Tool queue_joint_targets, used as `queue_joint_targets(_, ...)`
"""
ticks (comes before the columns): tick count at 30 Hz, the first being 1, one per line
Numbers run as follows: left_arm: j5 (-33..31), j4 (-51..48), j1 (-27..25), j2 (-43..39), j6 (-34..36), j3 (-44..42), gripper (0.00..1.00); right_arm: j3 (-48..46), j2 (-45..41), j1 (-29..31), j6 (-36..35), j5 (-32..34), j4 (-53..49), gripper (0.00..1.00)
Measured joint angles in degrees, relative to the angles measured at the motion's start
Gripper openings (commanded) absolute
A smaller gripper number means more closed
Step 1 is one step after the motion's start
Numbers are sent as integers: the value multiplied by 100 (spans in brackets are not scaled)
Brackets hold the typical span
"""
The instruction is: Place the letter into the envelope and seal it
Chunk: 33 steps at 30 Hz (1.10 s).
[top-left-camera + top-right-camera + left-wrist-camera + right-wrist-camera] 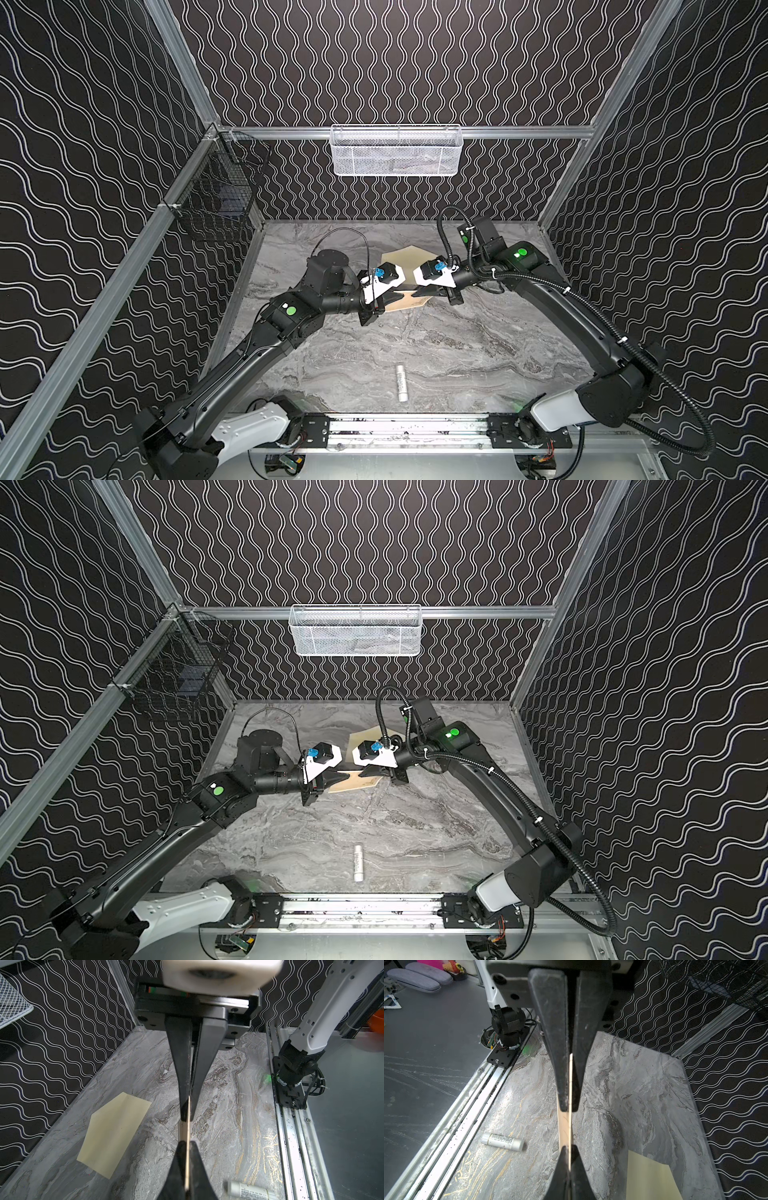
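Tan paper, the letter, is held from 2 sides in both top views, the left gripper and right gripper each with jaws pinched on 1 end, the envelope flat on the desk just behind. The left wrist view shows the left jaws clamping the sheet edge-on; the right wrist view shows the right jaws likewise.

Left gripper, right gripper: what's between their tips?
Only the letter, seen edge-on, bridges the gap; left gripper and right gripper both pinch it. Both wrist views show this.
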Motion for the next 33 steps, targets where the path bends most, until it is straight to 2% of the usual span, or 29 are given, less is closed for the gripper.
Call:
queue_joint_targets(5, -2, 55, 0, -162, -131, -264, 0, -105, -125, 50, 87, -59, 177, 25)
queue_joint_targets(8, -7, 164, 0, -258, -179, -391, 0, -175, -201, 109, 118, -107, 286, 23)
queue_joint_targets(17, -46, 297, 0, -321, -297, -516, 0, -114, -48, 236, 184, -98, 387, 0)
queue_joint_targets(22, -133, 299, 0, -356, -334, -531, 0, -151, -57, 240, 214, -92, 428, 0)
queue_joint_targets(27, -216, 352, -2, -374, -413, -608, 0, -341, -153, 240, 238, 11, 562, 13)
queue_joint_targets(33, -422, 505, -2, -514, -474, -752, 0, -557, -212, 72, 251, 177, 586, 13)
